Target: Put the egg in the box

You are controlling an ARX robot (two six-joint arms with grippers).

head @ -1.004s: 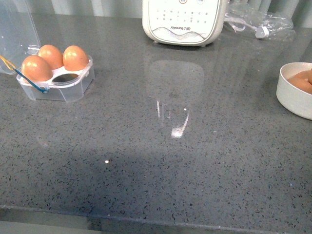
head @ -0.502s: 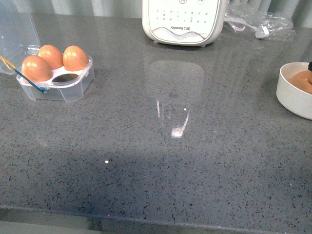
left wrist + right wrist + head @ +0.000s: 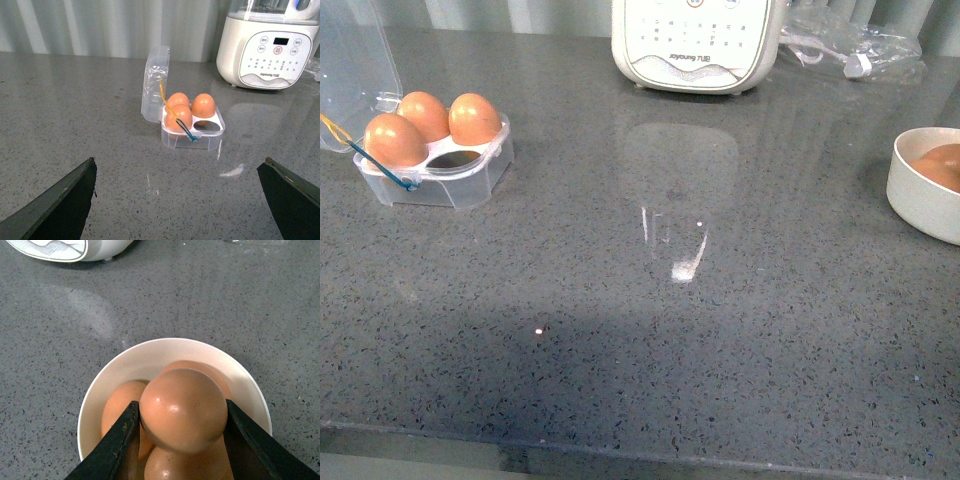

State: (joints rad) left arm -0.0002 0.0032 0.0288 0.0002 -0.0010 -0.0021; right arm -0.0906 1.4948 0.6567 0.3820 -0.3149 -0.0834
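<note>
My right gripper point(image 3: 182, 440) is shut on the egg point(image 3: 182, 407), a smooth orange-brown one, held just above the other brown eggs in the round white bowl point(image 3: 125, 365). The box point(image 3: 440, 175), a clear carton with its lid open and a blue-and-yellow wire tie, sits at the far left of the counter with three eggs in it and one front cell empty. It also shows in the left wrist view point(image 3: 192, 132). My left gripper point(image 3: 182, 200) is open and empty, low over the counter, well short of the box. Neither gripper shows in the front view.
A white kitchen appliance point(image 3: 695, 40) stands at the back middle, and shows in the left wrist view point(image 3: 262, 47). Crumpled clear plastic point(image 3: 860, 45) lies at the back right. The bowl point(image 3: 920, 190) is at the right edge, with eggs in it.
In the front view a dark tip that showed at the right edge above the bowl half a second ago is gone. The box and its eggs have not moved.
</note>
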